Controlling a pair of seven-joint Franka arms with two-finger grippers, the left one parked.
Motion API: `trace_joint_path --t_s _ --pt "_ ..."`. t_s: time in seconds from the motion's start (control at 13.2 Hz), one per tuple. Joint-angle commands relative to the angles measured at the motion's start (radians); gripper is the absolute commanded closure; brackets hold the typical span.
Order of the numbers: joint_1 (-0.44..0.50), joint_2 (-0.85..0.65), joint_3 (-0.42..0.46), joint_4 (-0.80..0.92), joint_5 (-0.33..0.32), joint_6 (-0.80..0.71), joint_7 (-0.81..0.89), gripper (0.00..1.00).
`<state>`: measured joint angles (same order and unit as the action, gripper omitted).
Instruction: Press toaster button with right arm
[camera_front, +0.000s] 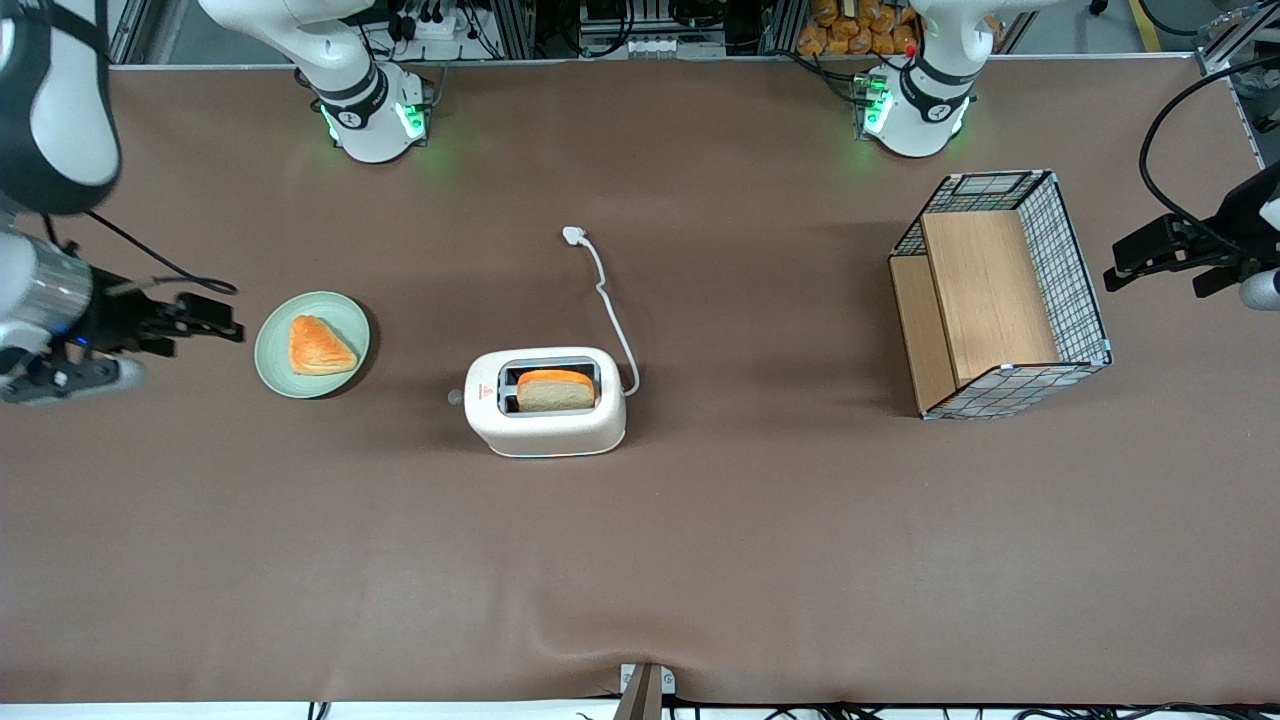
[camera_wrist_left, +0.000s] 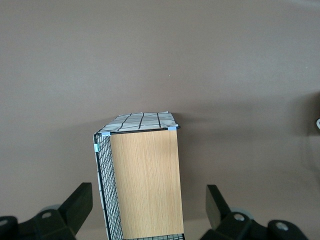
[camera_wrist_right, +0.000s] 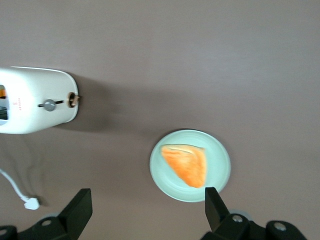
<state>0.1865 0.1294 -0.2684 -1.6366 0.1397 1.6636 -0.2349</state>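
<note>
Brown matting is covering the whole table (camera_front: 640, 560), lying flat and bare along the edge nearest the front camera. One toaster (camera_front: 546, 401) is sitting about midway along the table, with one slice of bread (camera_front: 555, 390) standing in its slot. Its single white cord (camera_front: 612, 310) is trailing away from the camera to one plug (camera_front: 573, 236) lying on the mat. The toaster button (camera_front: 455, 397), a small grey knob, is sticking out of the short end facing the working arm's end of the table, with open mat all around it.

Between that end and the arm, one pale green plate (camera_front: 274, 360) is sitting with one triangular pastry (camera_front: 320, 346) on it, well apart from the toaster. The right arm (camera_front: 50, 110) is reaching in over the table's end, and its gripper (camera_front: 215, 320) is hovering just beside the plate, well short of the button. In the right wrist view its fingers (camera_wrist_right: 77, 210) are standing wide apart and holding nothing.

One wire basket (camera_front: 1075, 270) with wooden panels is resting toward the parked arm's end.
</note>
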Motion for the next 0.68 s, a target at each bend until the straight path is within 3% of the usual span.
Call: trace_joint_path --t_s 0.0,0.15,0.61 --pt "-0.153 -0.076 0.134 -0.022 -0.043 -0.024 0.011 0.0" --pt "-0.269 -0.105 0.251 -0.025 -0.069 -0.033 0.019 0.0" --pt "-0.272 -0.122 0.274 0.044 -0.095 -0.159 0.18 0.0"
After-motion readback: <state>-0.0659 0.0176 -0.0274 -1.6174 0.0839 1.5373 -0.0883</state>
